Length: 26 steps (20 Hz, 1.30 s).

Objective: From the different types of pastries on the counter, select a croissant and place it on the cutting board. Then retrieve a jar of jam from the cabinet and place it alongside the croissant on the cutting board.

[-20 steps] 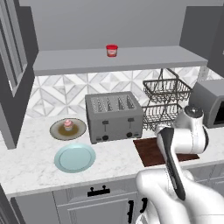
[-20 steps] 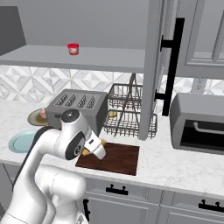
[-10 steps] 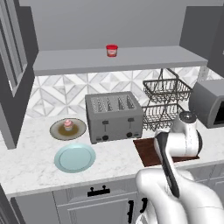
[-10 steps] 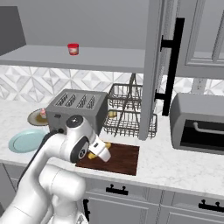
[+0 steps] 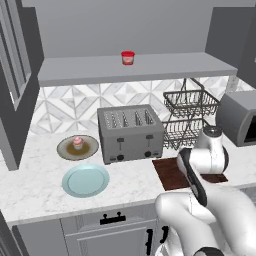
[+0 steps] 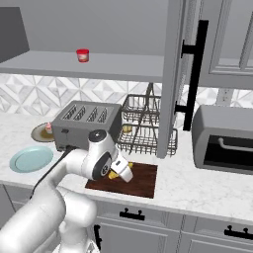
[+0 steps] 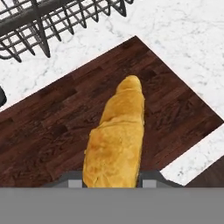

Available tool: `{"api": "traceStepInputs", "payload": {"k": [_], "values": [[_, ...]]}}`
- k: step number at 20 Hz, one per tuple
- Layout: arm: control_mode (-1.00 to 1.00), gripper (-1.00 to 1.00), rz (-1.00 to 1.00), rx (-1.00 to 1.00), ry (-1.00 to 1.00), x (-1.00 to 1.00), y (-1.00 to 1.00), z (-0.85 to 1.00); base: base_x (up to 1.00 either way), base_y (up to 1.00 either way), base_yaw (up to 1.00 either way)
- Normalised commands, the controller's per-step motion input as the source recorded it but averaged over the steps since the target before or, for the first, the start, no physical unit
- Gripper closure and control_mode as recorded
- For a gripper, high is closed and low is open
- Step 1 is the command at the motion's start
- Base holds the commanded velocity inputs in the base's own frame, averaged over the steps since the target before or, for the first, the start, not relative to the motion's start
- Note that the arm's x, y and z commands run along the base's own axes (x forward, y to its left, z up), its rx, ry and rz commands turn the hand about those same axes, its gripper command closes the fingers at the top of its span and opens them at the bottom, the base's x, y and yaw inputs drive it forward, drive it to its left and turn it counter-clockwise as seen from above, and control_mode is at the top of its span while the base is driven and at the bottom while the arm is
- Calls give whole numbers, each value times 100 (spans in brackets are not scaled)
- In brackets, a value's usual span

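Marble counter [image 6: 197, 185] holds the cutting board [image 7: 52, 131] under the jaws, which have lowered, still gripping the croissant [image 7: 116, 140]; release is near, I think.

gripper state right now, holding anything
Gripper: closed on the croissant, held above the cutting board.

I see the toaster [image 5: 131, 134] on the counter [image 5: 35, 192], with two plates to its left, the cupcake [image 5: 77, 142] on the rear one. The cutting board [image 6: 143, 179] lies right of the toaster, before the wire rack [image 6: 148, 129]. The jar of jam [image 5: 128, 57] sits on the shelf [image 5: 90, 70] above.
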Motion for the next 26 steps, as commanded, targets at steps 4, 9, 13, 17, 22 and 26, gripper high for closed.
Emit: {"api": "traceStepInputs", "payload": {"k": [4, 9, 13, 17, 22, 26], "values": [[-100, 100, -3, -7, 5, 15, 0, -71, 0, 0, 0], [-100, 100, -1, -4, 1, 12, 0, -23, 0, 0, 0], [-100, 100, 0, -5, 0, 0, 0, 0, 0, 0, 0], [-100, -100, 0, 0, 0, 0, 0, 0, 0, 0, 0], [-100, -100, 0, 1, -2, 0, 0, 7, 0, 0, 0], [-100, -100, 0, 10, -20, -16, 2, 60, 0, 0, 0]]}}
